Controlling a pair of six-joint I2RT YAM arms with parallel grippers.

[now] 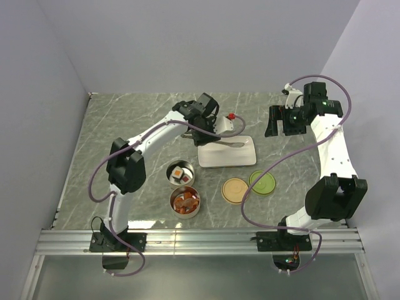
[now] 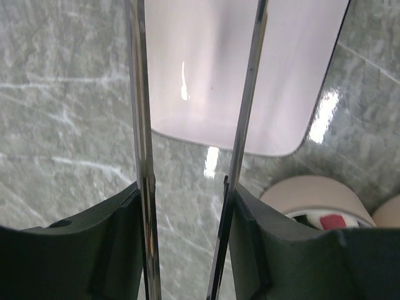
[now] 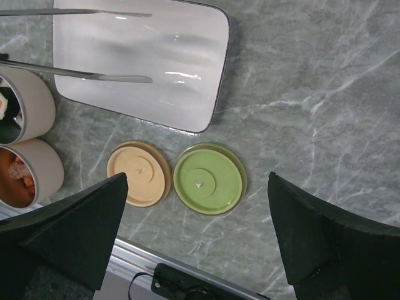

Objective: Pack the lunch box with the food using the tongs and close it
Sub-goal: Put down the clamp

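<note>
My left gripper [image 1: 209, 122] [image 2: 184, 194] is shut on the silver tongs [image 1: 230, 144] [image 2: 141, 112]. One thin arm lies against each pad, and the tips reach over the empty white plate [image 1: 244, 156] [image 2: 287, 94] [image 3: 187, 75]. The tongs [image 3: 87, 75] hold nothing. The lunch box stands as two open round containers. One [image 1: 181, 174] [image 2: 312, 200] [image 3: 34, 106] holds white sushi-like food [image 1: 182, 174], the other [image 1: 185, 202] [image 3: 44, 169] holds orange-red chunks [image 1: 185, 201]. My right gripper [image 1: 284, 122] [image 3: 199, 181] hangs open and empty above the lids.
A tan lid [image 1: 235, 190] [image 3: 139, 173] and a green lid [image 1: 262, 182] [image 3: 209, 178] lie side by side right of the containers. A small red knob [image 1: 232, 116] sits on my left gripper's white mount. The table's metal front rail [image 1: 200, 240] runs along the near edge.
</note>
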